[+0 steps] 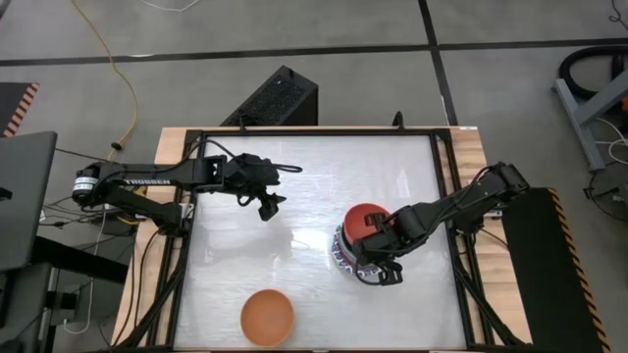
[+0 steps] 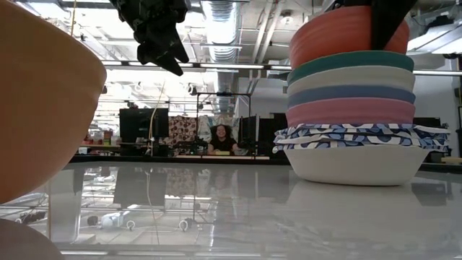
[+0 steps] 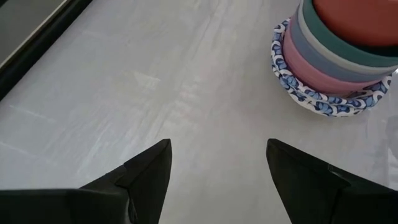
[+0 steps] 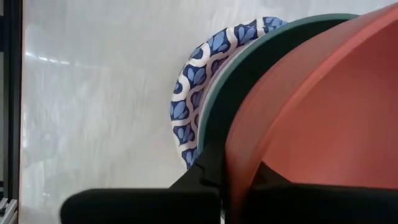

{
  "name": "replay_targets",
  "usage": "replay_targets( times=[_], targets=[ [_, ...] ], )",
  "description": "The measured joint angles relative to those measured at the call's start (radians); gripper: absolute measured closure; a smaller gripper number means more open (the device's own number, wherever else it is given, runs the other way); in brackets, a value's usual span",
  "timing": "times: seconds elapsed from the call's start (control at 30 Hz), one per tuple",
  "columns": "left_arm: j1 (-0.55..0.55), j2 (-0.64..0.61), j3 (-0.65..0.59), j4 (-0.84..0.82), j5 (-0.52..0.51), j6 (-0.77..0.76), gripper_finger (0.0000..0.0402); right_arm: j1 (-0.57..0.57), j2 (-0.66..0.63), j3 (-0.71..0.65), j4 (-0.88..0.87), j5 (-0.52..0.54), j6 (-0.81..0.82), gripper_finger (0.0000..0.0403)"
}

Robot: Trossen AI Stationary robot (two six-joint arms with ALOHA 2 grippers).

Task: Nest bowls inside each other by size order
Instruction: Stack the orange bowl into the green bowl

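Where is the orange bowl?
In the high view, the orange bowl sits alone near the table's front edge, left of the bowl stack, with no gripper near it.

A round red bowl [image 1: 364, 218] tops nested teal, cream, blue, pink and blue-patterned bowls [image 2: 359, 136]. A plain orange bowl [image 1: 268, 317] sits upright, well apart.

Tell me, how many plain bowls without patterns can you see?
6: the round red bowl, teal bowl, cream bowl, blue bowl and pink bowl are stacked; the orange bowl sits apart.
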Motion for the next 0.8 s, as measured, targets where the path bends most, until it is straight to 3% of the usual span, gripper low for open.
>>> replay_targets(
  times=[0.8],
  targets=[
    [0.000,0.000,0.000,0.000,-0.008,-0.002,0.0150,-0.015,0.000,0.001,-0.001,0.023,0.000,0.0343]
  ],
)
